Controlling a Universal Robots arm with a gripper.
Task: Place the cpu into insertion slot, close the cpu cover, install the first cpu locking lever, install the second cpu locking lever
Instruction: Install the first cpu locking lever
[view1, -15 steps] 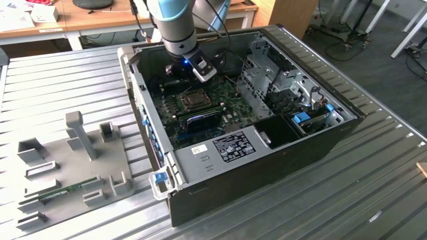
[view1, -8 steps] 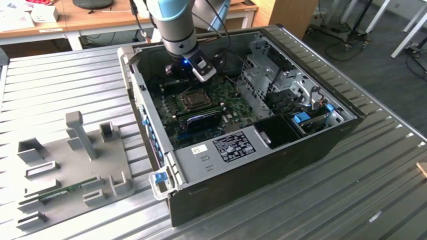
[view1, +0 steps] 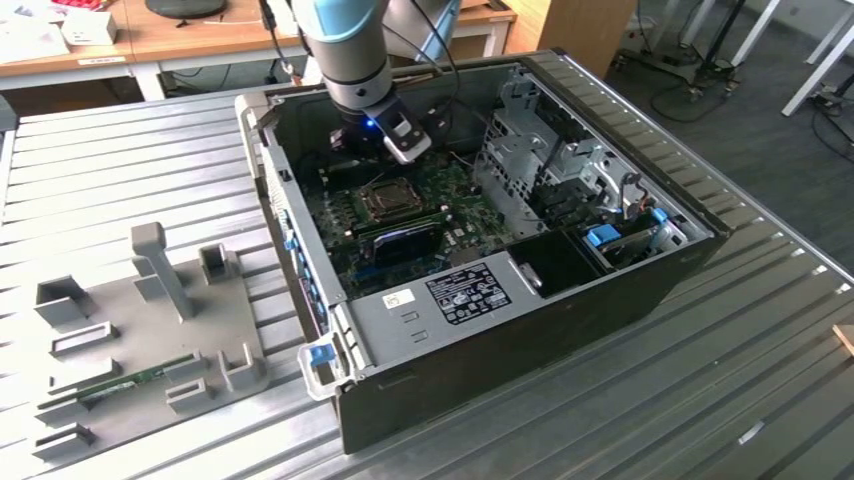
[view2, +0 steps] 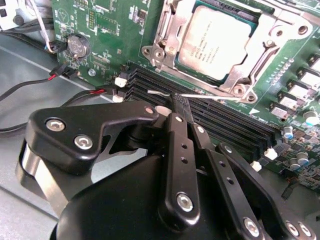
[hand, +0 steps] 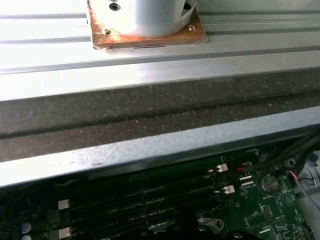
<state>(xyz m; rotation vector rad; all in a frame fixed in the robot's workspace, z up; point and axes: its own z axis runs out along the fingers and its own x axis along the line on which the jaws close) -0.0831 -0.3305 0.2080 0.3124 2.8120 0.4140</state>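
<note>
In the second wrist view the cpu (view2: 215, 42) lies in the insertion slot (view2: 156, 53) on the green motherboard (view2: 107, 25). The silvery cpu cover (view2: 239, 75) lies flat around its edges. A thin silvery locking lever (view2: 212, 96) runs along the socket's edge above the memory slots. My gripper (view2: 180, 102) is shut, its black fingertips right at that lever wire; whether they pinch it or only touch it I cannot tell. In the exterior view the gripper (view1: 370, 160) hangs inside the open computer case, just behind the socket (view1: 387, 197).
Long black memory slots (view2: 230, 122) run beside the socket. A coin battery (view2: 77, 46) and loose cables (view2: 30, 75) lie nearby. The case wall (hand: 150, 115) rises close by. A drive cage (view1: 534, 140) stands at the exterior view's right, a grey fixture plate (view1: 147, 330) at its left.
</note>
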